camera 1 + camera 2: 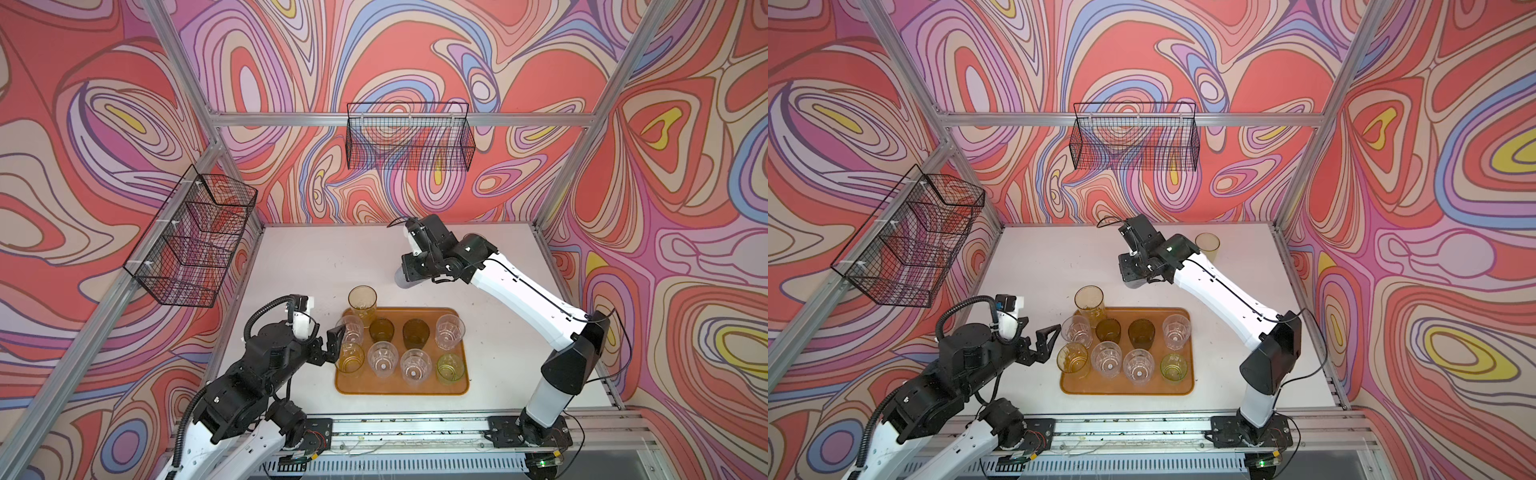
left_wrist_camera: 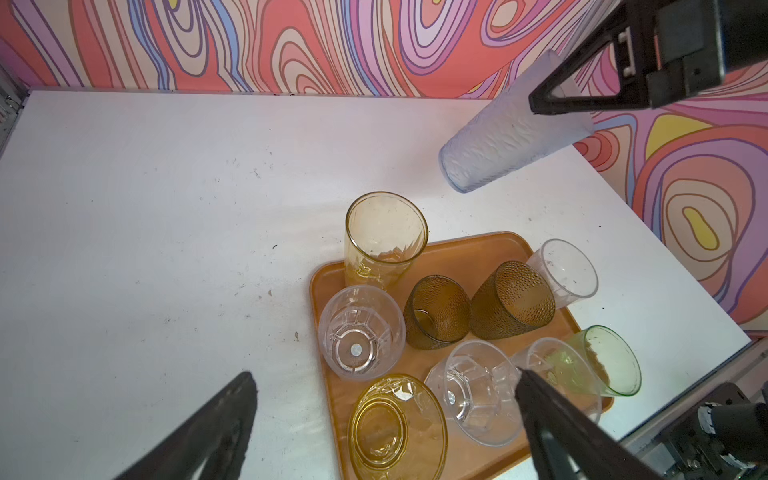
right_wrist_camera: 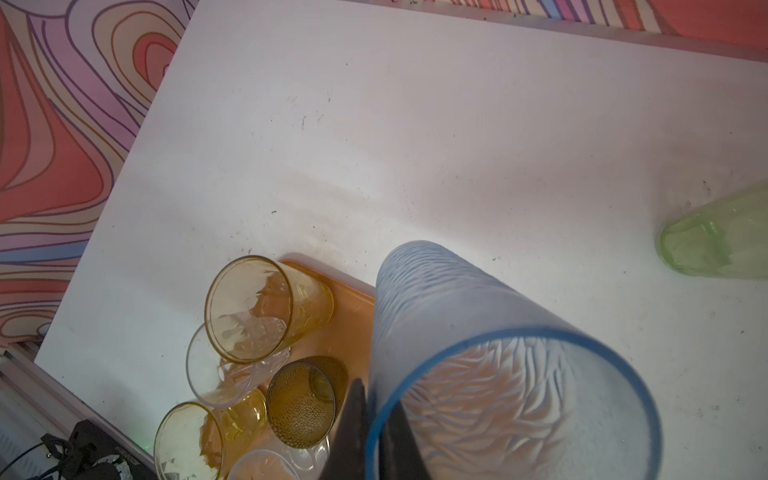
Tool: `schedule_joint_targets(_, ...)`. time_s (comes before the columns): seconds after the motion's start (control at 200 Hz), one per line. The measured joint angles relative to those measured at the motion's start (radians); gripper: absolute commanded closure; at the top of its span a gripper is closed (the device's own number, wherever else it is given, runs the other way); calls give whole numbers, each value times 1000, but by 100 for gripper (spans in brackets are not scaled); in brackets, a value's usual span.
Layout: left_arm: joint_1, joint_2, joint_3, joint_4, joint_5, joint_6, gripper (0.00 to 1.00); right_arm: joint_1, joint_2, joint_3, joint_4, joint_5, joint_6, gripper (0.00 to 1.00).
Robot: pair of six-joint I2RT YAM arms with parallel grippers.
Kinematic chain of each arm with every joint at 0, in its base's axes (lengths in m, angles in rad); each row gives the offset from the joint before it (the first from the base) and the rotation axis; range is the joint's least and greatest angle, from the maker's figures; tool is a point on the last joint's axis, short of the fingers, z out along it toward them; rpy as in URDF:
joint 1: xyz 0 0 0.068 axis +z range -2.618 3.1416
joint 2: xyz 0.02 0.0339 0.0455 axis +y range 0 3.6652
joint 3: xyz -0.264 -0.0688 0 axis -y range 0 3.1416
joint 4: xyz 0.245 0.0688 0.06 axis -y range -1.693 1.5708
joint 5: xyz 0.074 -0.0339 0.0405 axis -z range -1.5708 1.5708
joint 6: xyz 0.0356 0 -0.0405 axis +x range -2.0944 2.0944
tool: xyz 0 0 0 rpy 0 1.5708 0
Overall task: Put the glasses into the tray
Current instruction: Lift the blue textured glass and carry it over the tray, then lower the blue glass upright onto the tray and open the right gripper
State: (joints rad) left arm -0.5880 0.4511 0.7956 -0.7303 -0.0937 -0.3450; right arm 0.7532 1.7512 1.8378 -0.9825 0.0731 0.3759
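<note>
One white tabletop [image 1: 316, 266] — swirl-patterned walls [image 1: 291, 62]

- Long black wire basket [image 1: 409, 139] hangs from the back aluminium rail [image 1: 282, 119].
- Partitioned black wire basket [image 1: 191, 239] hangs on the left side.
- White, lightly speckled tabletop [image 1: 307, 266].
- Swirl-patterned red, purple and cream walls [image 1: 104, 62].

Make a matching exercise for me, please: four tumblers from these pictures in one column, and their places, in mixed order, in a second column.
Things
1. tall grey-blue ribbed see-through tumbler
2. tall yellow-green see-through tumbler
3. short green see-through tumbler
4. tall yellow see-through tumbler

Places
A. far left corner of the flat orange-brown tray
B. on the white table, outside the tray
C. gripped at its rim by the right hand
D. near right corner of the tray

Pairs: 1-C, 2-B, 3-D, 4-A
</note>
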Motion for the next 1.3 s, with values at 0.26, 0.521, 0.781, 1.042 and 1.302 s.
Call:
schedule_joint_targets(0.26,0,3,0,-17,-17,-3,0,48,0,-56,-15,11,-2,100)
schedule_joint_targets(0.521,0,-13,0,-22,-24,-3,0,72,0,-109,-21,33,3,100)
schedule_joint_targets(0.781,0,-10,0,-23,-24,-3,0,100,5,-146,-5,34,21,100)
schedule_joint_targets(1.042,0,-12,0,-23,-27,-3,0,111,82,-142,2,36,34,100)
schedule_joint_targets(1.302,0,-12,0,-23,-31,-3,0,132,137,-128,1,37,37,100)
